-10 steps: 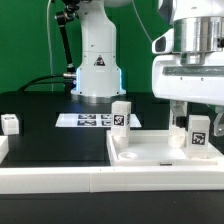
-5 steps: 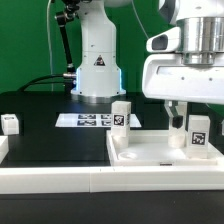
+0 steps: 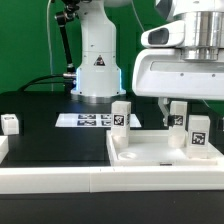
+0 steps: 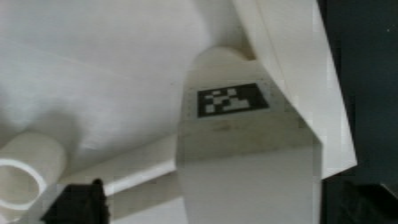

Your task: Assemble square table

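Since a second ago your gripper (image 3: 178,106) has turned in place; another leg (image 3: 177,115) now shows more clearly below it. The fingers are spread, not clamped on it. The tabletop (image 3: 150,150) sits front right with three legs (image 3: 121,115) up. If it's loose, a nudge tips it.

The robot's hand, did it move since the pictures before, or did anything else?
The gripper with its big white housing turned in place, uncovering more of another leg standing on the tabletop. The jaws stayed open and let nothing go. The other legs, tabletop and marker board stayed put.
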